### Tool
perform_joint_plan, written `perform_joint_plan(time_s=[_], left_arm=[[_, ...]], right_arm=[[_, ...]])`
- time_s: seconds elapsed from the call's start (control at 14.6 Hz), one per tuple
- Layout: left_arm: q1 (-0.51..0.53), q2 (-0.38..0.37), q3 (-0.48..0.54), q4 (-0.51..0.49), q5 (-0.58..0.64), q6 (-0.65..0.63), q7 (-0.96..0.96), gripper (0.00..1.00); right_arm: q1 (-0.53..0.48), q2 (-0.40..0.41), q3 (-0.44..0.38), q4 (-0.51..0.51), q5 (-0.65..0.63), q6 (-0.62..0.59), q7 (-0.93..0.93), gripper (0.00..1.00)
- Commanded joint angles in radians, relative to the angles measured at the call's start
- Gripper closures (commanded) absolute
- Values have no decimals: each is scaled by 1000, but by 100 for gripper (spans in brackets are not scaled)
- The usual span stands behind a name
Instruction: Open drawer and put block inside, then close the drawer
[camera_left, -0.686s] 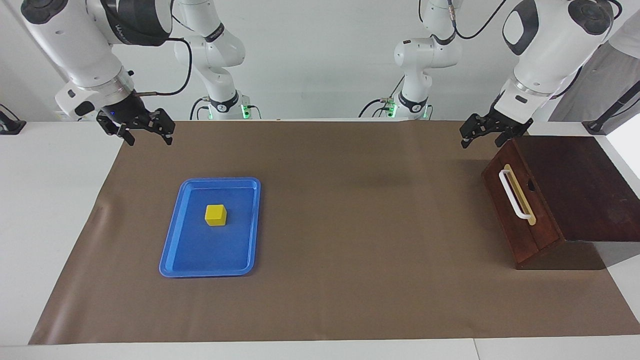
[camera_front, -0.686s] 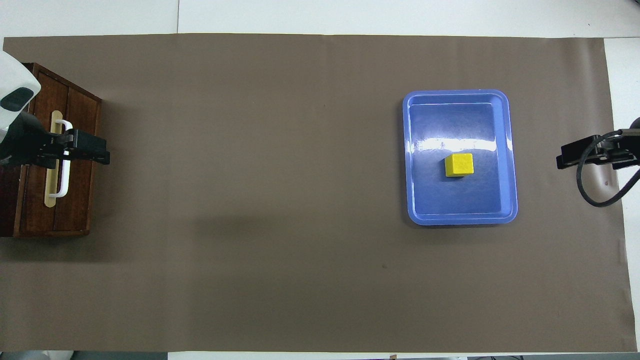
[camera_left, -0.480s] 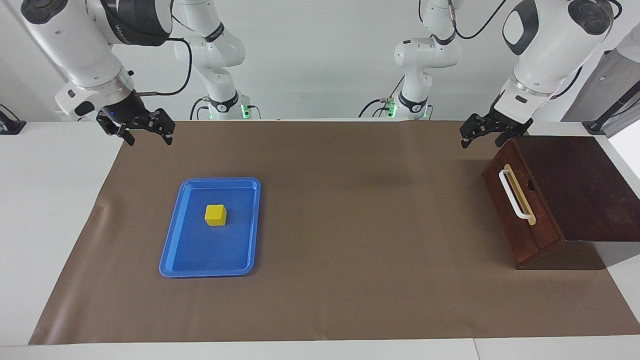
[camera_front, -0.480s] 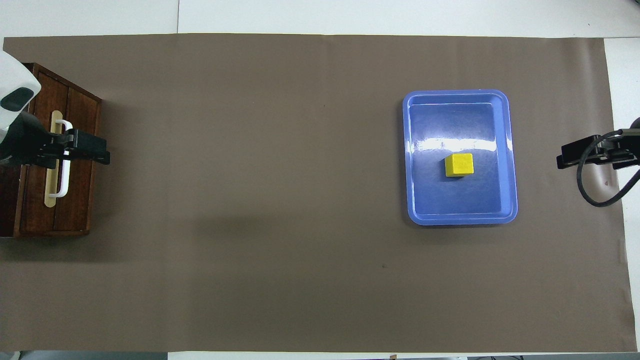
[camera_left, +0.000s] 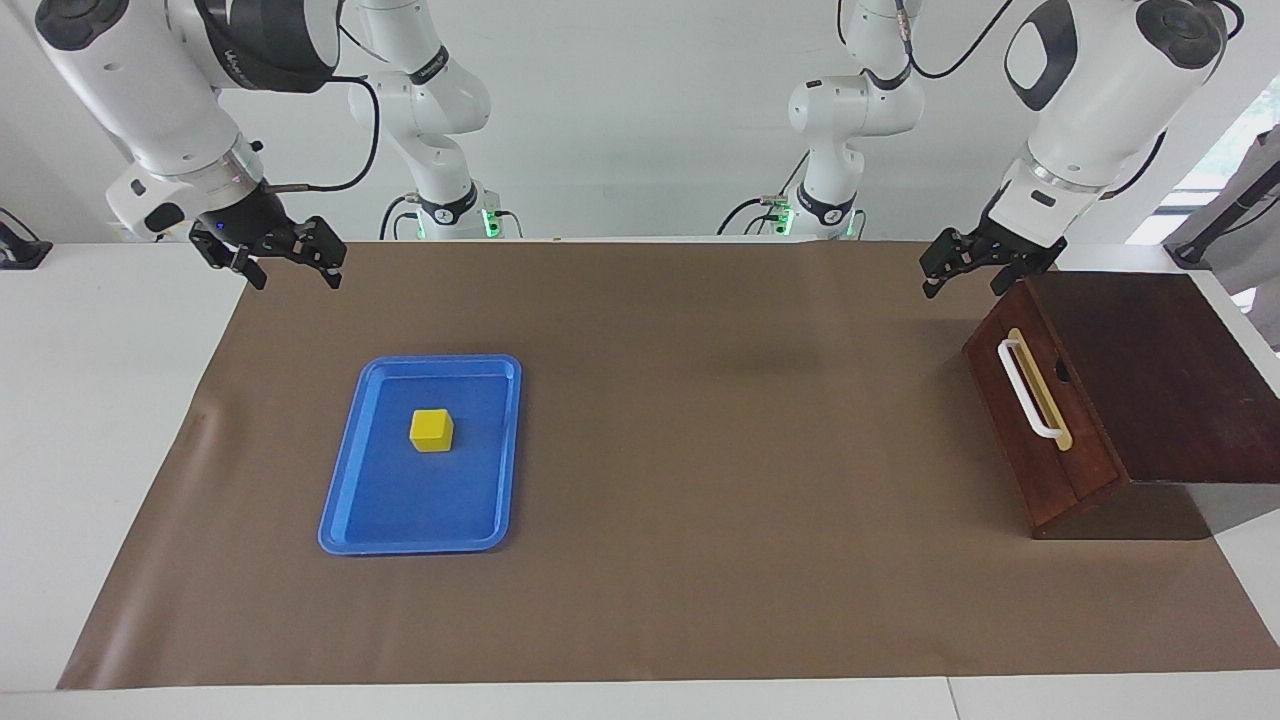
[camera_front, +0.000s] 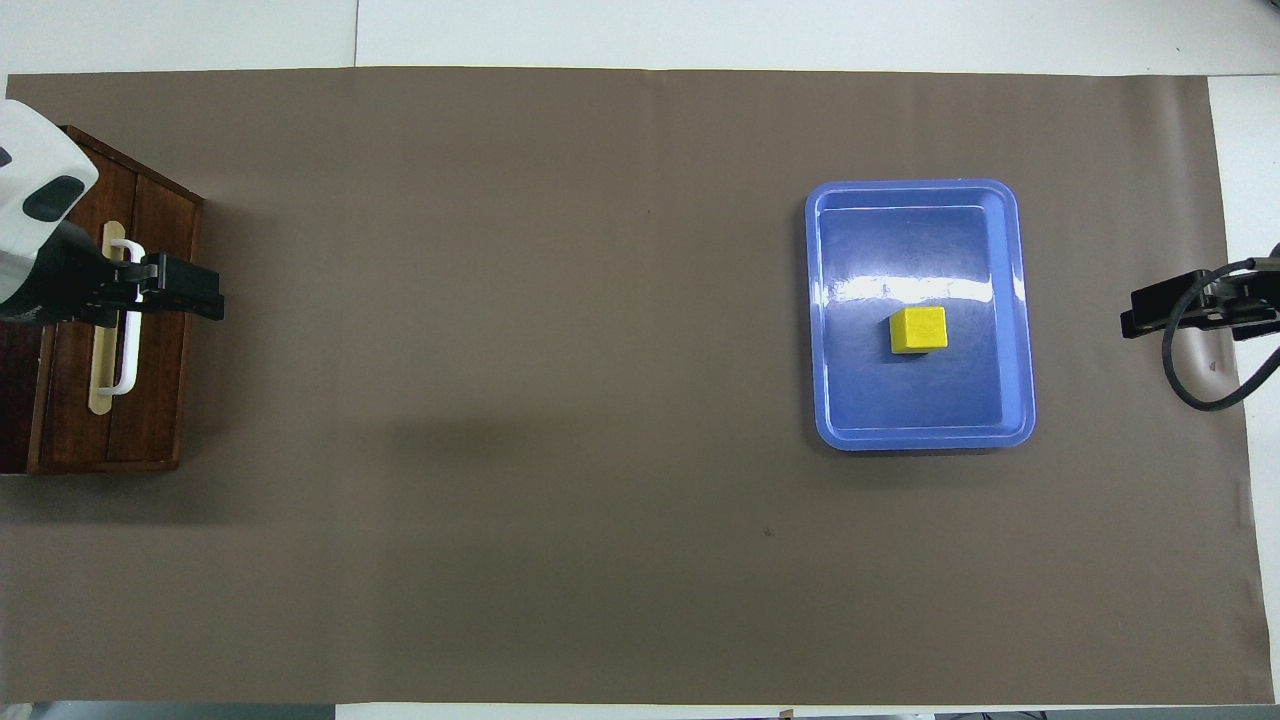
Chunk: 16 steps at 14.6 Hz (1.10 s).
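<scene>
Two high, opposed views sharing one table

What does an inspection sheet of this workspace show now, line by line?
Surface: brown paper sheet over a white table.
Job's things: drawer shut, at the left arm's end; block on the blue tray, toward the right arm's end.
Clutter: nothing seen.
Grippers: left gripper open, raised by the drawer's top edge, holding nothing; right gripper open, raised over the sheet's short edge, empty.
Cables: black cable looping at the right arm's wrist.
Surroundings: two further white arms at the wall.
</scene>
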<state>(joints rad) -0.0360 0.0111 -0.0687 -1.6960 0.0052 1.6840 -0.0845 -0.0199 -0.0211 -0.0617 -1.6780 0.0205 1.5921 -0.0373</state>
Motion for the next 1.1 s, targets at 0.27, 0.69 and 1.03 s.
perform_joint_plan(time_s=[0.27,0.69,1.03], left_arm=[[-24,79,6,-134,264,253,0,0],[-13,162,42,-140,398,448,72,0],[-13,170,78,-175,398,506,89,0]], right_arm=[[-22,-24,5,-88,7,181,58,0],[-12,99,6,0,123,215,624,0],[-11,179,6,15,283,236,1115,0]])
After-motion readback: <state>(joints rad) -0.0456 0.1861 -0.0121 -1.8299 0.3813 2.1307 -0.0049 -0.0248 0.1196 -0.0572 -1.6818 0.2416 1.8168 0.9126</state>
